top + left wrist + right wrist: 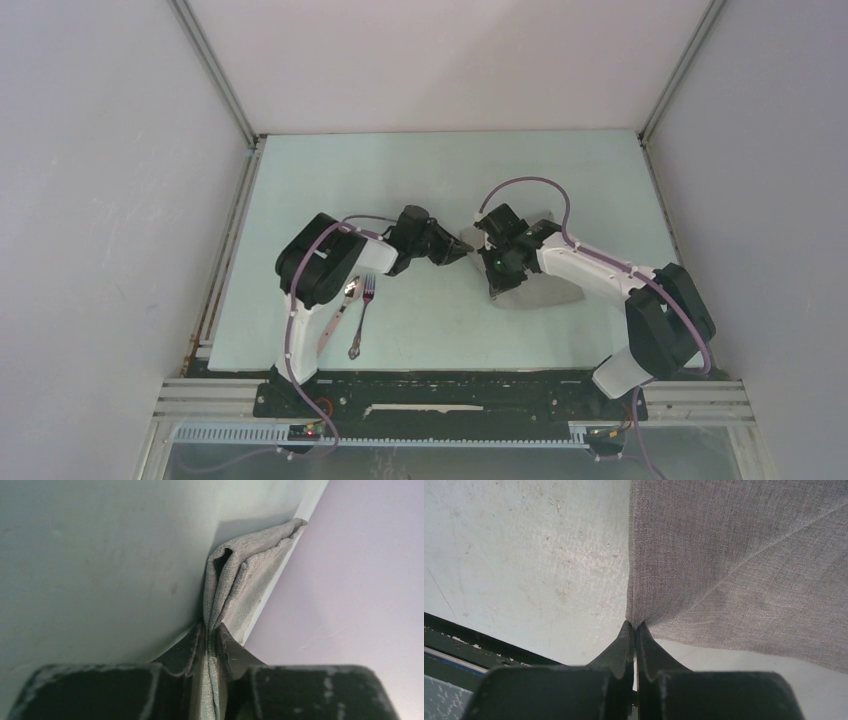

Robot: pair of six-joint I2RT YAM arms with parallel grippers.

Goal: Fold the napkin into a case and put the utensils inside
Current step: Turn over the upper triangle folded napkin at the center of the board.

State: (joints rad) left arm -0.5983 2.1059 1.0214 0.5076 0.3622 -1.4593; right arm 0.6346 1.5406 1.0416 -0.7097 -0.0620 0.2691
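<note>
The grey napkin (545,290) lies right of the table's middle, partly under the right arm. My left gripper (464,244) is shut on a bunched fold of it. In the left wrist view the napkin (240,575) runs doubled up out of the left gripper (211,628), with a small loop open at its top. My right gripper (495,284) is shut on a corner of the cloth. The right wrist view has that corner pinched in the right gripper (634,624), and the napkin (734,555) spreads away flat. The utensils, a spoon (338,312) and a fork (361,318), lie side by side near the left arm's base.
The pale green table (400,180) is walled by white panels on the left, back and right. A black base rail (450,390) runs along the near edge; it also shows in the right wrist view as a dark strip (454,635).
</note>
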